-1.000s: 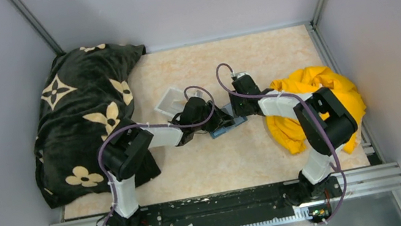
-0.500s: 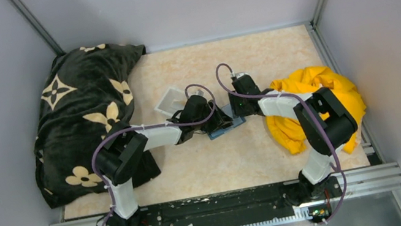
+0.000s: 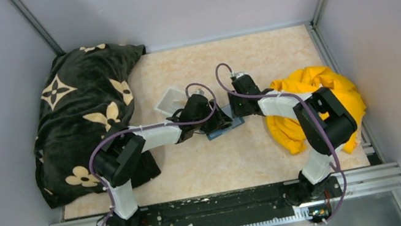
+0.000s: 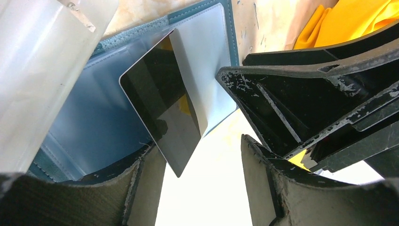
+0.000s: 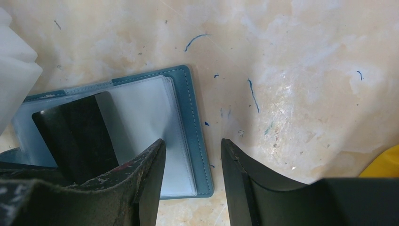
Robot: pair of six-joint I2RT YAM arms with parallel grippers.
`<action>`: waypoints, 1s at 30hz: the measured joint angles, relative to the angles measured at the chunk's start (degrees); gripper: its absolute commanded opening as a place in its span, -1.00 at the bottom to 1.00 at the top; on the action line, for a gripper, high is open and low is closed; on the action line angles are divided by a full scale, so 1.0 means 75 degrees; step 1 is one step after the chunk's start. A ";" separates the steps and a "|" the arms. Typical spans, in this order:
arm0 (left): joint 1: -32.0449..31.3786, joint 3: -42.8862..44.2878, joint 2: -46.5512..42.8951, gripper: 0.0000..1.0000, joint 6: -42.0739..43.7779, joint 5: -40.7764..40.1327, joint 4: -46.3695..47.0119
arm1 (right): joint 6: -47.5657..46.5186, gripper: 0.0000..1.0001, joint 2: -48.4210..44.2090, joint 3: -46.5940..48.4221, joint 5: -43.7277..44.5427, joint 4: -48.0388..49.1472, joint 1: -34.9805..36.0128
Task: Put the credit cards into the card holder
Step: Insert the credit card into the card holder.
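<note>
The teal card holder [image 3: 229, 126] lies open at mid-table; its clear sleeves show in the left wrist view [image 4: 89, 127] and its stitched border in the right wrist view [image 5: 189, 106]. A grey credit card [image 4: 162, 106] stands tilted with one end tucked into a sleeve, and looks dark in the right wrist view [image 5: 70, 136]. My left gripper [image 4: 200, 150] is open, the card's free corner hanging just off its left finger. My right gripper [image 5: 193, 143] is open and straddles the holder's right edge, its left finger resting on the sleeve.
A clear-white plastic tray [image 3: 168, 100] sits just behind the left gripper [image 4: 42, 70]. A black flower-print blanket [image 3: 84, 102] fills the left side. A yellow cloth [image 3: 314, 96] lies at the right under the right arm. Grey walls close in three sides.
My left jaws have widened and no longer pinch the card. The left arm and the holder have shifted slightly. The right arm stays put.
</note>
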 measured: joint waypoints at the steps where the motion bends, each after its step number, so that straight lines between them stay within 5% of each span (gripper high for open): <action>1: 0.0000 0.0000 -0.0012 0.34 0.0020 -0.0015 -0.0038 | 0.0000 -0.06 0.0006 0.0003 -0.0012 0.0015 0.0000; 30: -0.0020 0.0087 -0.0335 0.49 0.0705 -0.0265 -0.0839 | -0.0023 -0.06 0.0020 0.0006 -0.0166 0.0096 -0.0003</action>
